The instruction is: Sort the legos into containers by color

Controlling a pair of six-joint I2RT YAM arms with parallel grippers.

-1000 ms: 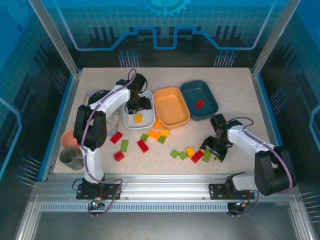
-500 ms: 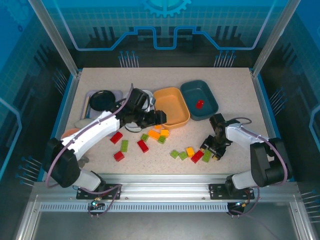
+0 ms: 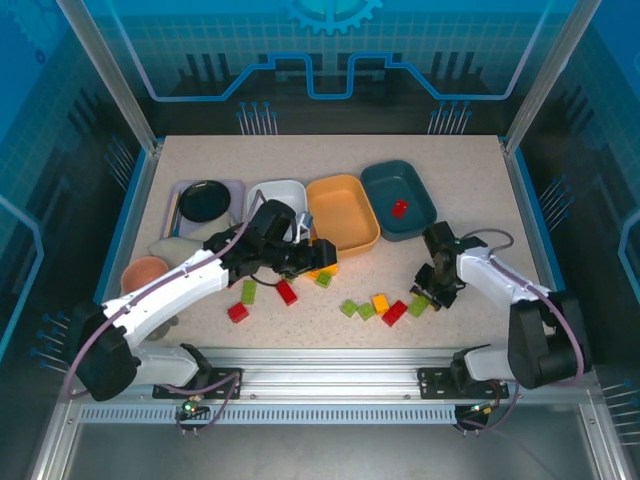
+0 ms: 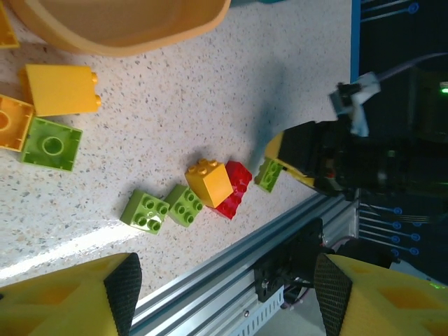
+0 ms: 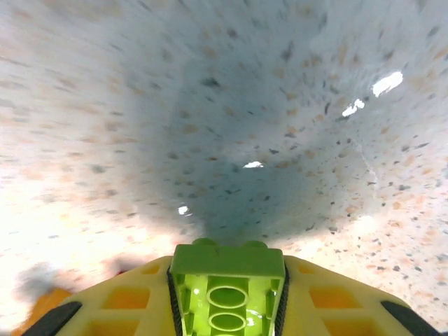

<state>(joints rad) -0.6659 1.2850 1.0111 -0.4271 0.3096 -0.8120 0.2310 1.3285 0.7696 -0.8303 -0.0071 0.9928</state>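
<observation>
Gripping a small lime-green studded plastic brick [image 5: 227, 271] in my right claw [image 3: 426, 299], I am holding my left claw [image 3: 312, 255] wide, at nine o'clock of it.

Left gripper [image 4: 224, 294]: yellow fingers [image 4: 63, 301] wide apart at the bottom corners, nothing between them. Orange tray [image 4: 126, 28] rim along the top. Speckled table [image 4: 175, 105]. At left, yellow brick [image 4: 61, 89] lies near orange brick [image 4: 10, 122] and flat green brick [image 4: 50, 143]. Mid-frame cluster: outer green brick [image 4: 145, 210], inner green brick [image 4: 185, 205], orange-yellow brick [image 4: 208, 182] touching red brick [image 4: 236, 190]. Lone green brick [image 4: 268, 175] sits at the tip of the black-and-yellow right gripper [image 4: 280, 164]. Aluminium rail [image 4: 231, 262] runs below.
</observation>
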